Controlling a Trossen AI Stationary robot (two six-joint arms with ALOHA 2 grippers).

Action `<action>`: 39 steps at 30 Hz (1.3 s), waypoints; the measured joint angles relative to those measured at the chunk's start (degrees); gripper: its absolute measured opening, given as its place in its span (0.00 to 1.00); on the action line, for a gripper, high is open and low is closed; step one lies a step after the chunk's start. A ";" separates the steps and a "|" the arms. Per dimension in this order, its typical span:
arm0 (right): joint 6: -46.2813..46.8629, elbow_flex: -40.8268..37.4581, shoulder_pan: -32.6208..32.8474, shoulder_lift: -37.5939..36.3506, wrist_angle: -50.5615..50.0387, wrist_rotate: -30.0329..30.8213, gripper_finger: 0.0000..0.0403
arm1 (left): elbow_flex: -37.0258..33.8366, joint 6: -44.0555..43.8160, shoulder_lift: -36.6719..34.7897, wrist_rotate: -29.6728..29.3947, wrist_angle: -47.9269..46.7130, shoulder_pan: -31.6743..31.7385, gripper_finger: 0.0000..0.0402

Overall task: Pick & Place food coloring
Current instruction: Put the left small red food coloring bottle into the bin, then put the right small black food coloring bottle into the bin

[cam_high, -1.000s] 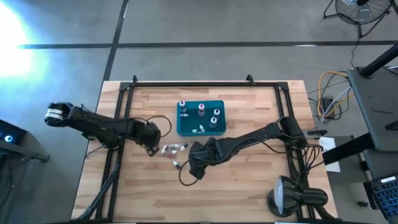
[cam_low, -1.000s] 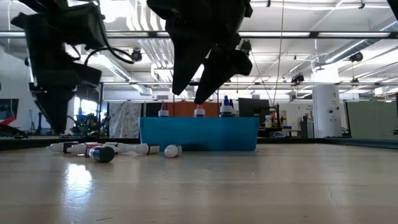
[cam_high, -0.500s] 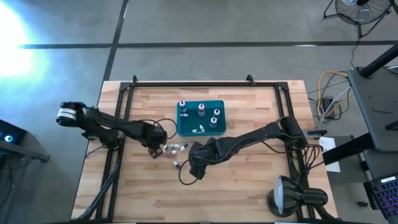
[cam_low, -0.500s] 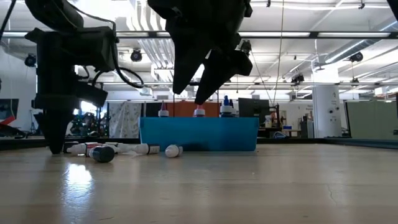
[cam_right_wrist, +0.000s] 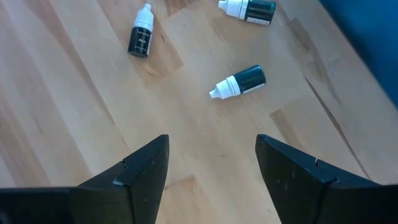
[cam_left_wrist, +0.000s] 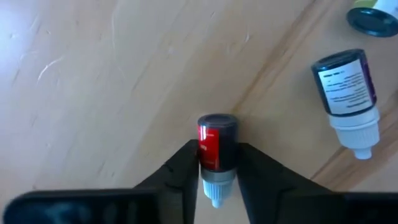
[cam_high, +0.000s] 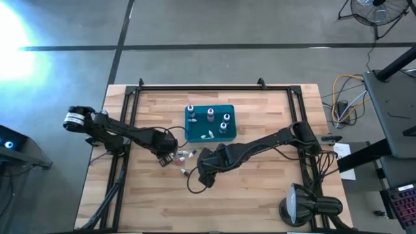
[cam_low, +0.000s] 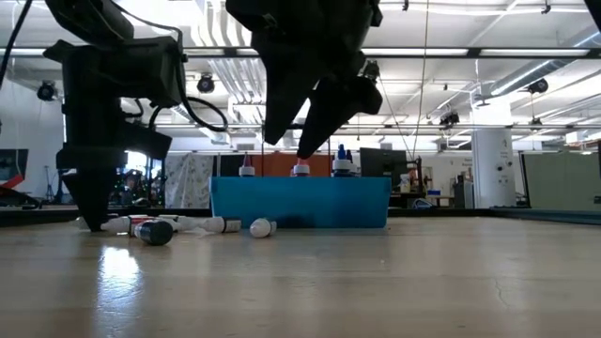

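Small food coloring bottles lie on their sides on the wooden table near the teal bin. One red-labelled bottle lies between the fingers of my left gripper, which stands low on the table and is shut on it. A dark-labelled bottle lies close beside it. My right gripper hangs open above the table, nothing between its fingers. Beyond it lie three loose bottles. My left gripper pinches the red-labelled bottle between its two fingers, one on each side of the round body near the white dropper end. The fingers come down from above. The bottle lies on its side on the table.
Several bottles stand upright in the teal bin, and a few lie in it. Black frame rails run along the table's sides and far edge. A round lamp base sits at the near right corner.
My left gripper has moved toward the table's right edge and a little nearer, and has come down to the table at the loose bottles. My right arm has kept still.
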 joint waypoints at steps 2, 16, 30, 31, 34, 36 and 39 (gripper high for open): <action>0.12 0.00 0.00 0.00 -0.24 0.00 0.58 | -0.01 0.59 0.39 -0.07 -0.07 -0.01 0.16; 2.28 0.02 1.21 -3.56 -7.83 5.83 0.53 | 14.85 5.65 -7.89 -3.29 0.57 0.02 0.11; 7.74 -0.07 5.51 -5.87 -12.32 6.11 0.53 | 22.16 25.88 2.19 -9.69 19.08 7.11 0.38; 7.71 -0.08 5.94 -5.83 -12.02 5.86 0.53 | 22.35 26.20 2.63 -9.67 18.09 7.09 0.41; 7.27 -0.61 6.67 -5.81 -9.70 4.81 0.53 | 22.47 30.17 1.12 -12.95 15.47 5.92 0.49; 5.56 -1.10 6.86 -5.81 -8.23 3.85 0.53 | 22.50 31.14 -2.19 -17.05 10.84 3.95 0.51; 4.38 -2.33 6.20 -5.41 -4.24 2.15 0.53 | 21.96 29.83 -9.27 -19.00 -0.60 -1.42 0.52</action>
